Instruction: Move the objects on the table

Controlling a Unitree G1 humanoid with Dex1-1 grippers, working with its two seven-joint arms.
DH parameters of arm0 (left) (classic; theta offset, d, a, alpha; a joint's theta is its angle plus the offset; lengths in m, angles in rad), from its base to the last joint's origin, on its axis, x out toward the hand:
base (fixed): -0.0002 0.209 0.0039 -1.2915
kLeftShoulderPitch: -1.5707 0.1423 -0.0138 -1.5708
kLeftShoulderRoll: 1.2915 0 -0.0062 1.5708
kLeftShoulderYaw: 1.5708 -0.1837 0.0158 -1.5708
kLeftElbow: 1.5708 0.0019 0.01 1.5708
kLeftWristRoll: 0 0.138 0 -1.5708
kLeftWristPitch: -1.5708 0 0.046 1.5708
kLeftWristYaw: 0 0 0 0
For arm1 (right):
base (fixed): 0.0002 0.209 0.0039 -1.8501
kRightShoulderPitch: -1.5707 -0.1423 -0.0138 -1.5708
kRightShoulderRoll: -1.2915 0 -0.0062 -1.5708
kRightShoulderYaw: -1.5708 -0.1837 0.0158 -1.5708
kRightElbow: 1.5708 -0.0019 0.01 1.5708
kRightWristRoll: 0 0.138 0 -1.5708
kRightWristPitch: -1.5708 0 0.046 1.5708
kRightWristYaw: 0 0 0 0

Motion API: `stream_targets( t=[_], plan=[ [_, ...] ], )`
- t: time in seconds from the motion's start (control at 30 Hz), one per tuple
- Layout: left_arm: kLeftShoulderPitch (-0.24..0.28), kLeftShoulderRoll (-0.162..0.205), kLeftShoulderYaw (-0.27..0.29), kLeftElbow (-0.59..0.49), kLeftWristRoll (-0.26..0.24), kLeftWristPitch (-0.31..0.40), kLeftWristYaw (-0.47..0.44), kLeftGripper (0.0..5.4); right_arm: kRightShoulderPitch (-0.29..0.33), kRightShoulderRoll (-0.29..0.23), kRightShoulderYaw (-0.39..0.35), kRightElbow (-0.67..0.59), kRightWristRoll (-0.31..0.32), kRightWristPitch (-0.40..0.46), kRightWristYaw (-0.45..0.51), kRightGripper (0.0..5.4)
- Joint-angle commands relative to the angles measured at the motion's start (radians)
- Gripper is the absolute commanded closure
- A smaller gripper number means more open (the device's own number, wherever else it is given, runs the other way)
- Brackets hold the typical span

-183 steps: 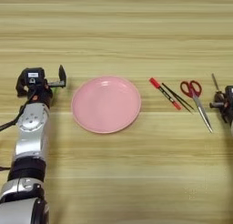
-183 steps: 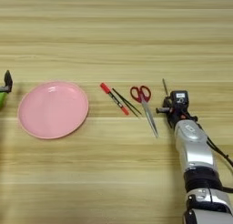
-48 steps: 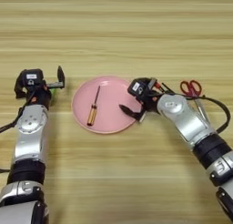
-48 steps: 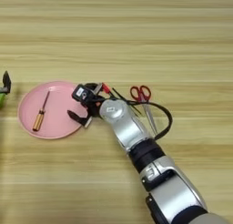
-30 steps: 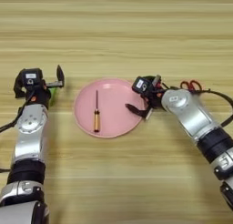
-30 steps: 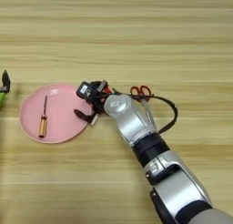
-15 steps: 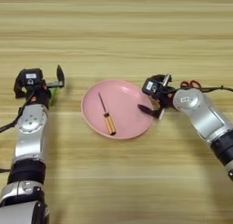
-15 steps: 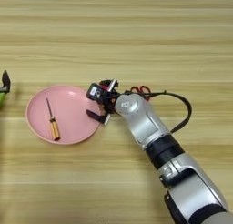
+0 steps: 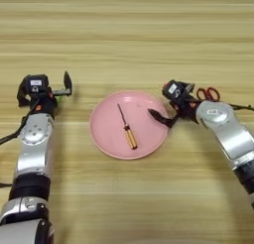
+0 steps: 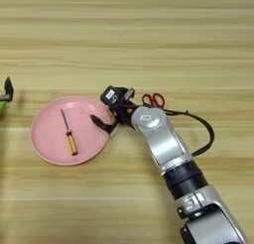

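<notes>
Our right gripper (image 9: pixel 166 111) hangs over the right rim of the pink plate (image 9: pixel 106 141), fingers apart and empty. The screwdriver (image 9: pixel 126 133) lies in the plate. The scissors (image 9: pixel 208 93) lie just behind this gripper, handles up-table, far from our left gripper (image 9: pixel 58 91).

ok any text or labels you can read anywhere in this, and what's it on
No readable text anywhere.
White sticker on the left gripper housing: too small to read.
White sticker on the right gripper housing: too small to read.
Pink plate, screwdriver, scissors, table: no markings seen.
</notes>
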Motion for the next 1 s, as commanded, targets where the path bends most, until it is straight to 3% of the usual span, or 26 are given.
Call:
stream_targets(
  t=[0.03,0.27,0.57,1.0],
  plan=[
    [0.0,0.0,-0.004,0.012,0.0,0.014,-0.007,0.0,0.033,0.003,-0.043,-0.039,0.039,0.014,-0.016,0.03],
    [-0.001,0.0,-0.002,0.014,0.001,0.012,-0.007,0.0,0.036,0.016,-0.089,-0.058,0.087,-0.002,-0.047,0.03],
    [0.001,-0.001,-0.006,0.011,0.007,0.009,-0.004,0.0,0.044,-0.05,-0.178,0.016,0.06,-0.093,-0.15,0.03],
    [0.001,-0.001,-0.004,0.012,0.007,0.006,0.004,0.0,0.104,-0.089,-0.331,0.106,0.129,-0.169,-0.214,0.03]
  ],
)
